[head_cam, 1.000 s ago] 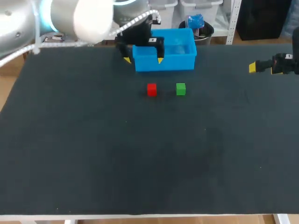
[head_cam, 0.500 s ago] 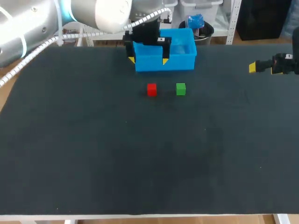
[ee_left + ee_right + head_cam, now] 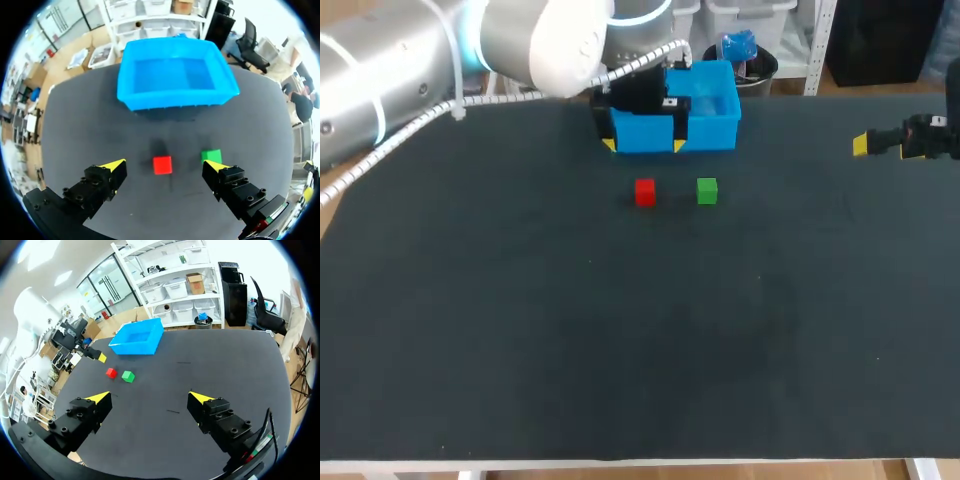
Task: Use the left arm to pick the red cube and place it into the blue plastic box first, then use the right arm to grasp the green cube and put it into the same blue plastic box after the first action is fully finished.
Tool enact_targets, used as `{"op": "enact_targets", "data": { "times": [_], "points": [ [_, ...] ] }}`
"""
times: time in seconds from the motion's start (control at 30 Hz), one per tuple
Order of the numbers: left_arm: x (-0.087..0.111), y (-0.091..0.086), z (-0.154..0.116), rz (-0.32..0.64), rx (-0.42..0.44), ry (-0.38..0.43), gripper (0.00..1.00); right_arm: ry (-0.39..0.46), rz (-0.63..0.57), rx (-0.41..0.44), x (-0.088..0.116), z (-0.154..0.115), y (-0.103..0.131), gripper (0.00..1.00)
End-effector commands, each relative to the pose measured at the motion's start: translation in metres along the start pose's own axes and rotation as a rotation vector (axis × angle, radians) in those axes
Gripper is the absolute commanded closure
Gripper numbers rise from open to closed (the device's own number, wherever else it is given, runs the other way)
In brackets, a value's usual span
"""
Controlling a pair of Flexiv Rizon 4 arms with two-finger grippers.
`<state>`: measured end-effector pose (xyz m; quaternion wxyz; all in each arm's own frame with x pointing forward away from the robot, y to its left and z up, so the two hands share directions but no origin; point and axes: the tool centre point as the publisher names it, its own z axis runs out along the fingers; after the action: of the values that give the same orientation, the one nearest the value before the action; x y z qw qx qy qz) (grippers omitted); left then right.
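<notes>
A dark table (image 3: 620,350) is seen to fill the head view, its near half bare. Further on, the red cube (image 3: 644,192) and the green cube (image 3: 707,191) are set side by side on it, a little apart. In the left wrist view the red cube (image 3: 162,164) is framed between the widely spread fingers of the left gripper (image 3: 164,165), untouched by either. The green cube (image 3: 211,156) is found just beside one yellow fingertip (image 3: 214,164).

Beyond the cubes the left gripper (image 3: 643,146) is held over the near wall of the blue plastic box (image 3: 705,110), part of which is hidden by its black body. A small white tag is carried on that body; its print cannot be made out.

The right gripper (image 3: 150,397) is kept well apart from both cubes, its fingers spread on nothing. In the head view most of the right arm is cut off at the edge.
</notes>
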<state>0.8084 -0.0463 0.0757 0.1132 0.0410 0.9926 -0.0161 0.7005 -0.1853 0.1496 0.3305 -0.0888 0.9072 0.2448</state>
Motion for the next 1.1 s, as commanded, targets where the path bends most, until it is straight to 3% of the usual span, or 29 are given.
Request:
{"op": "enact_targets", "data": {
  "times": [0.03, 0.3, 0.63, 1.1],
  "points": [
    [0.005, -0.001, 0.008, -0.029, -0.014, -0.013, 0.0, 0.0, -0.001, -0.001, 0.0, 0.0, 0.0, 0.0],
    [0.012, 0.001, 0.023, -0.097, 0.003, -0.027, 0.0, 0.0, -0.001, -0.001, 0.0, 0.0, 0.0, 0.0],
    [0.015, -0.003, 0.043, -0.099, 0.028, -0.039, 0.0, 0.0, -0.001, -0.001, 0.0, 0.0, 0.0, 0.0],
    [0.023, 0.0, 0.062, -0.118, -0.004, -0.005, 0.0, 0.0, -0.001, -0.001, 0.0, 0.0, 0.0, 0.0]
  ]
}}
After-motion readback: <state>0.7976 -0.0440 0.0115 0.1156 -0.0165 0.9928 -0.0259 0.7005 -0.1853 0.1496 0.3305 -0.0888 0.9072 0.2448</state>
